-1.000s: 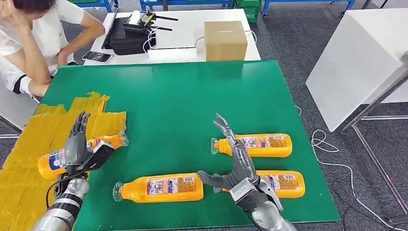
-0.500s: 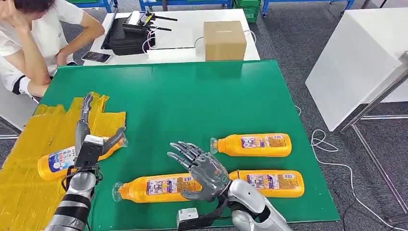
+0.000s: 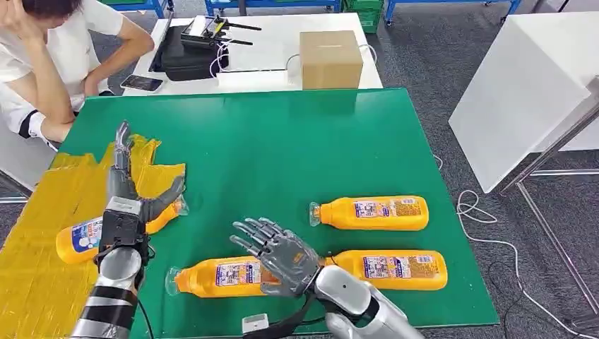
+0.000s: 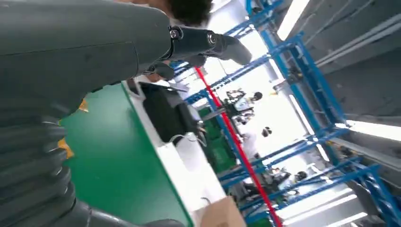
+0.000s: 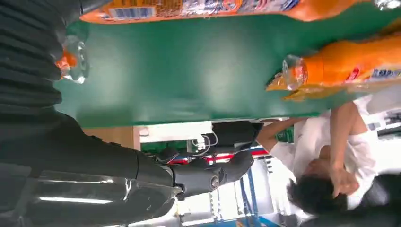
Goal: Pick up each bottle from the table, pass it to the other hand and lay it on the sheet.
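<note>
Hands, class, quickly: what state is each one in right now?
Left hand: open, holding nothing.
Right hand: open, fingers spread, holding nothing.

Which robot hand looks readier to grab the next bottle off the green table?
The right robot hand: open, over the nearest bottle. The left robot hand is open above the yellow sheet.

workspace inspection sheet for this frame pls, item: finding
Surface: green table, yellow sheet at its left end.
Job's things: one orange bottle lying on the sheet; three bottles lying on the green.
Clutter: nothing seen on the green.
Hands: left hand open above the sheet bottle; right hand open over the nearest bottle.
Cables: white cable on the floor, right.
Surroundings: seated person, cardboard box, black case on the white desk.
</note>
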